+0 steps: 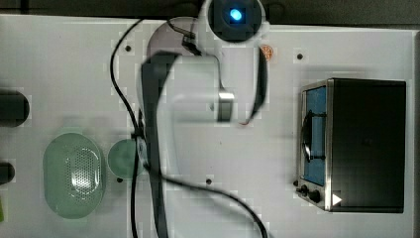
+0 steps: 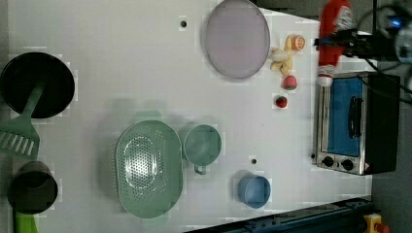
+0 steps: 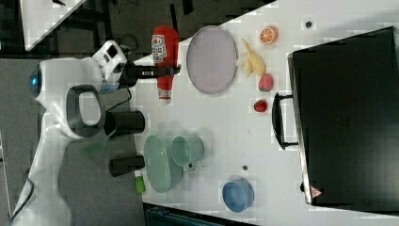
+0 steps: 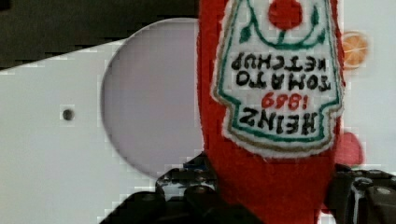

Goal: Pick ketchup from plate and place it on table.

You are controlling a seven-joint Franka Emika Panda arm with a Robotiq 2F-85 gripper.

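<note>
Red plush ketchup [image 4: 266, 140] clamped in gripper [image 3: 162, 71], round smooth plate [image 3: 211, 59] bare

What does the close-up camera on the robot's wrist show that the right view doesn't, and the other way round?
The wrist view alone makes the red ketchup bottle's white label readable: "Heinz tomato ketchup".

The right view alone shows the white robot arm, the black toaster oven, the green oval perforated dish and the small blue round bowl.

Both show the bottle clamped in the dark gripper, off the bare round pale mauve-grey plate, plus an orange slice on the white table.
</note>
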